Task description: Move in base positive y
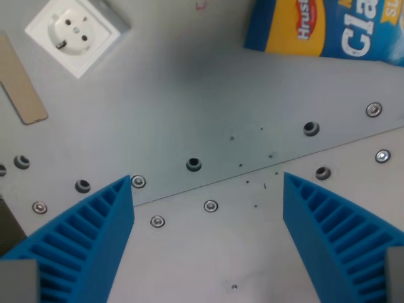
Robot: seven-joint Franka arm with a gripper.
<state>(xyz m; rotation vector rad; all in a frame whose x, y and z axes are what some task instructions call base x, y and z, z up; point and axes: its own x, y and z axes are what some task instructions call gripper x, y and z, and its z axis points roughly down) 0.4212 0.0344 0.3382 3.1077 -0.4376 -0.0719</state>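
My gripper [208, 189] is open above a grey metal table [189, 82], with nothing between its two blue ribbed fingers. One finger [88, 240] fills the lower part of the wrist view's left, the other [334, 233] the lower right. Directly below the gap lies a seam between two table plates [252, 170], dotted with bolts and holes.
A white wall socket [77, 31] sits at the top of the wrist view's left. A tan flat strip [19, 82] lies at the left edge. A blue and yellow snack bag [328, 28] lies at the top right. Screw holes [193, 165] line the seam.
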